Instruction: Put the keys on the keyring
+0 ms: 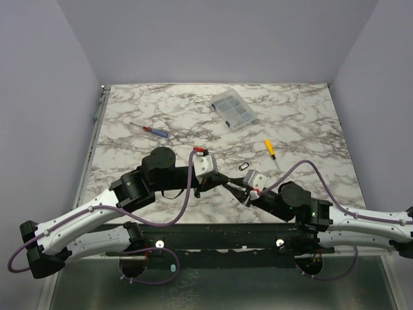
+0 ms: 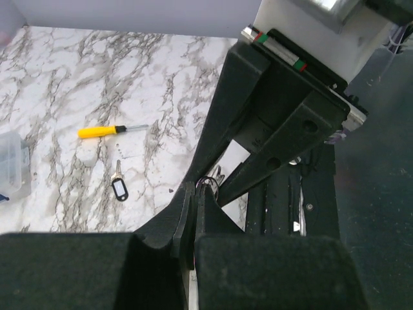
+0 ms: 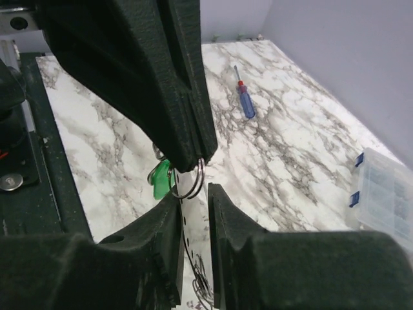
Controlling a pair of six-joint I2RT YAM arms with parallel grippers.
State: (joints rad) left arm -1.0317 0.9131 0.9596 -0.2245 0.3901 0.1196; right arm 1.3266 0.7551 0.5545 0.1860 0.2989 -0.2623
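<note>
- Near the middle of the table, close to its near edge, I see both arms meeting tip to tip.
- On my left gripper the jaws are pressed together on the keyring, pinching its top so the loop hangs below them.
- On my right gripper the jaws stand a narrow gap apart right under that loop; I cannot tell whether they grip anything.
- I find the keys bunched just beside the keyring, between the two grippers and mostly hidden by them.
- A green tag hangs by the keyring on the side nearer the arm bases.
- A black tag with a small key at its end lies flat just beyond the grippers.
- A yellow-handled screwdriver lies to the far right of that tag.
- A blue-handled screwdriver lies off to the far left.
- A clear parts box sits farther back on the table.
</note>
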